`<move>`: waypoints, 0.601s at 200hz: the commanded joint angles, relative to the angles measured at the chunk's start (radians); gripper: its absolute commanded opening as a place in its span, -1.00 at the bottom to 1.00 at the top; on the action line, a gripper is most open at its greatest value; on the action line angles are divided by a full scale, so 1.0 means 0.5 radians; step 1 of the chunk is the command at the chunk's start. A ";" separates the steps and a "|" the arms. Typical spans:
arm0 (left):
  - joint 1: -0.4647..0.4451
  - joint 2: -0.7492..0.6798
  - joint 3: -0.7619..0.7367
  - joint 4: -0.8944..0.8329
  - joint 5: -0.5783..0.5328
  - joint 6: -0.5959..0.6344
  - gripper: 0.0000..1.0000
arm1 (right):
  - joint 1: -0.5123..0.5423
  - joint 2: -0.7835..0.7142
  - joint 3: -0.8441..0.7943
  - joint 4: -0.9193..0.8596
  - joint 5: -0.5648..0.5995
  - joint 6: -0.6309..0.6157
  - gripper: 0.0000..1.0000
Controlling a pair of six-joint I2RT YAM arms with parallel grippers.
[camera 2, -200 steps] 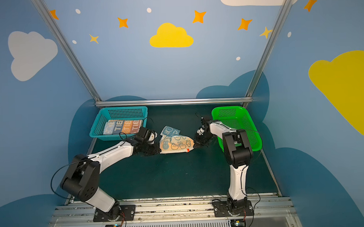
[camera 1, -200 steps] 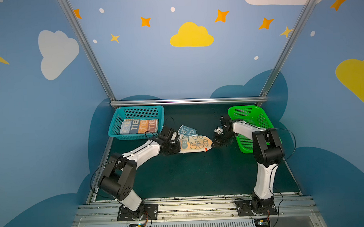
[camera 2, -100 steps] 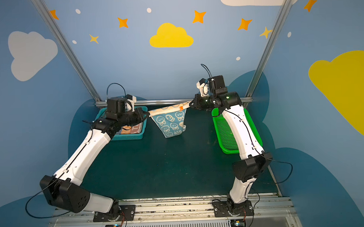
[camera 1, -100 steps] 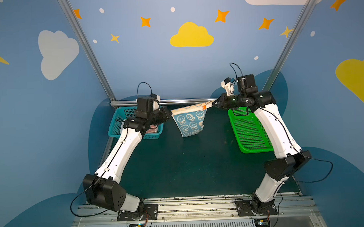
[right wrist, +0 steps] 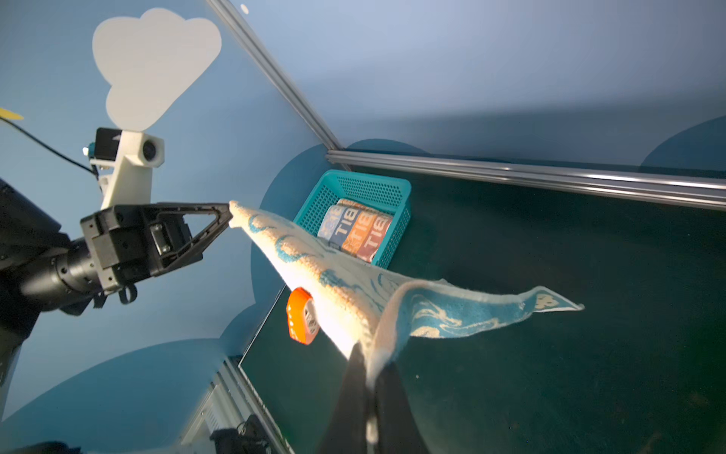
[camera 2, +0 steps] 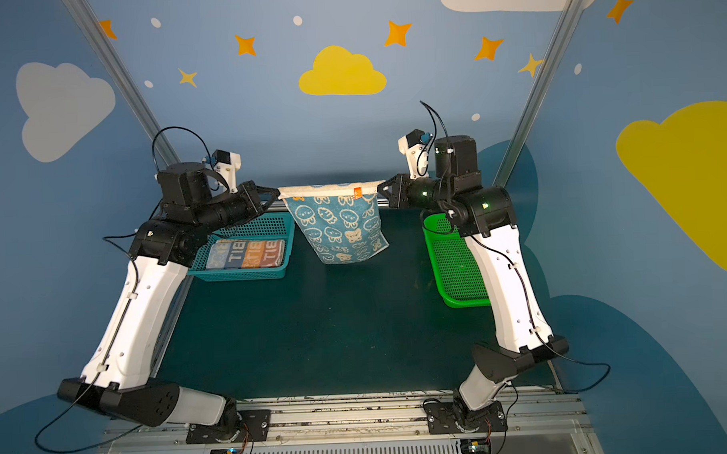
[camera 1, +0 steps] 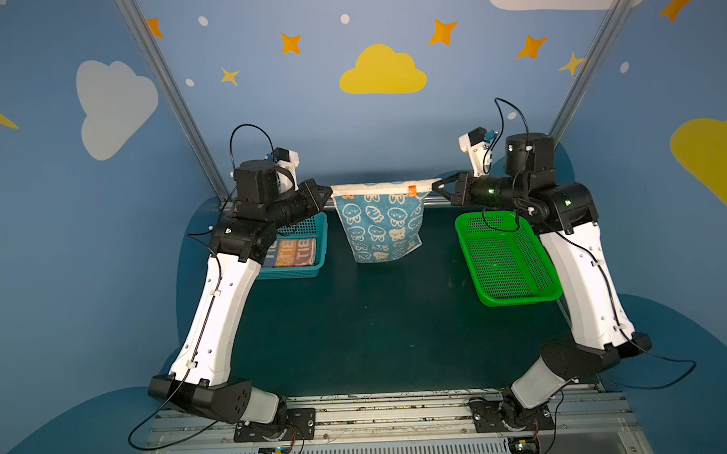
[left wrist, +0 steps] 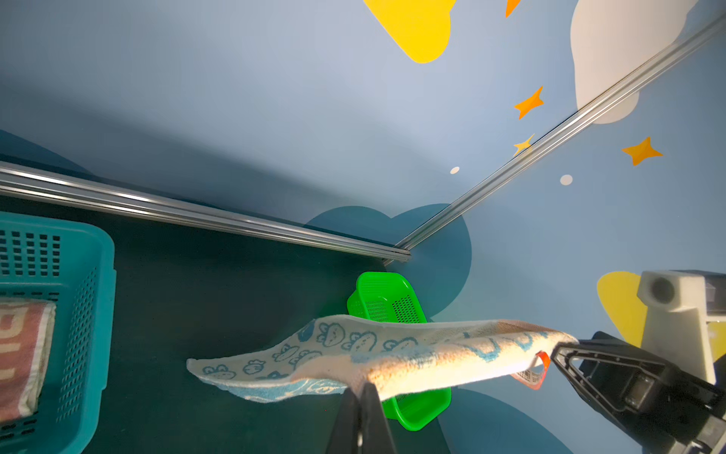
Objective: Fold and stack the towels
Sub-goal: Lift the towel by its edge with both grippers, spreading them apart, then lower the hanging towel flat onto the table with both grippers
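The left pincer [camera 1: 328, 192] is clamped shut on one top corner of the blue-cream towel [camera 1: 378, 225]. The cloth hangs taut above the far middle of the counter [camera 1: 378, 331], right of the teal basket [camera 1: 288, 274] holding the folded striped towel [camera 1: 295, 252]. The right pincer [camera 1: 435, 187] is shut on the other corner. Both are thin corner pinches, so a harder outward pull could slip one free, and uneven lowering would likely lay it skewed.
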 commanded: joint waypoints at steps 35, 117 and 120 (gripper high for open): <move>-0.185 -0.475 -0.035 -0.158 -0.191 -0.024 -0.94 | 0.115 -0.639 -0.586 0.227 0.092 -0.110 -1.00; -0.071 -0.164 -0.137 -0.042 -0.130 -0.063 -0.94 | -0.012 -0.030 -0.214 -0.231 0.233 0.114 -1.00; -0.060 -0.137 -0.155 -0.018 -0.118 -0.063 -0.94 | -0.017 0.000 -0.221 -0.219 0.213 0.119 -1.00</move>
